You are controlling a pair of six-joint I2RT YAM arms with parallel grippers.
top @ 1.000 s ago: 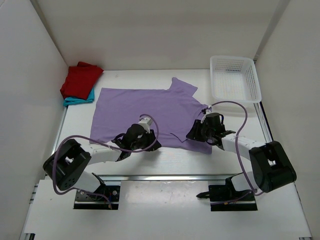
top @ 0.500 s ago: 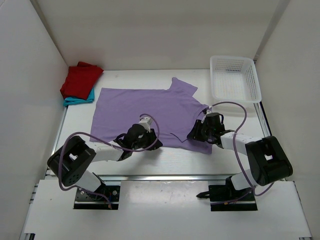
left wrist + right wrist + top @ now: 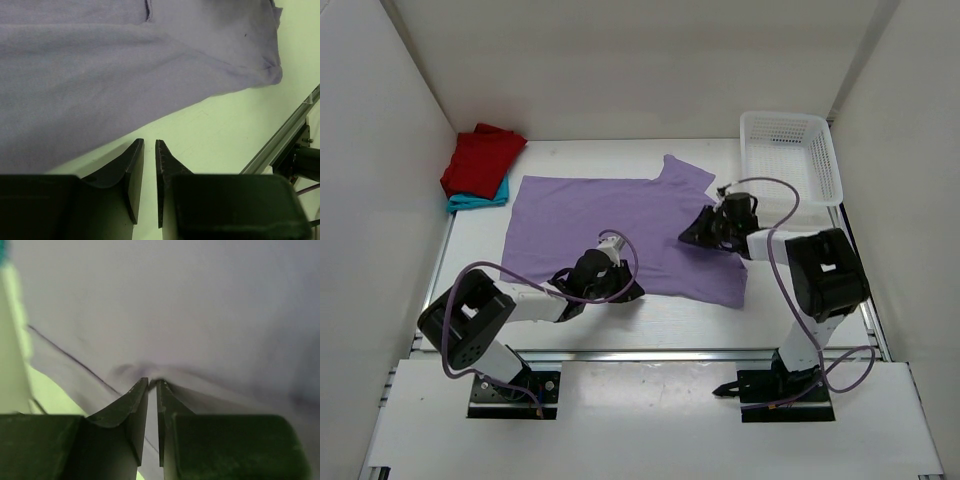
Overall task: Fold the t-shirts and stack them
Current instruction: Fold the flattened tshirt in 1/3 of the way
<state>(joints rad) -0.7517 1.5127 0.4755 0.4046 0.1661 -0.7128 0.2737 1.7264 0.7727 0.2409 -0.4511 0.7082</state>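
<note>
centrally, the pale purple t-shirt [image 3: 590, 215] lies spread flat on the white table [image 3: 800, 300], with one short sleeve [image 3: 685, 175] pointing toward the back wall. the right gripper [image 3: 152, 382] is on the shirt's right part, just near of that sleeve. its fingers [image 3: 131, 405] are clenched on a small raised ridge of the purple cloth, which puckers at the tips. the left gripper [image 3: 149, 143] sits low at the near hem, left of centre. its jaws are drawn almost together with only a thin slit between them and nothing in it. the tips are over bare table just short of the hem, not on the cloth.

noted at the back left corner: the dark red t-shirt [image 3: 482, 158] lies folded on top of the teal t-shirt [image 3: 475, 200], whose edge shows on the near side. the pair lies just beside the purple shirt's back left corner; whether they touch cannot be told. a white plastic mesh basket [image 3: 788, 117] stands at the back right, near the right arm's wrist and apart from the shirt. each arm carries a looping purple cable [image 3: 775, 190]; the right one arches over the table between basket and shirt. an aluminium rail [image 3: 650, 353] runs along the table's front edge, on the near side of the hem. white walls enclose the table on three sides.
</note>
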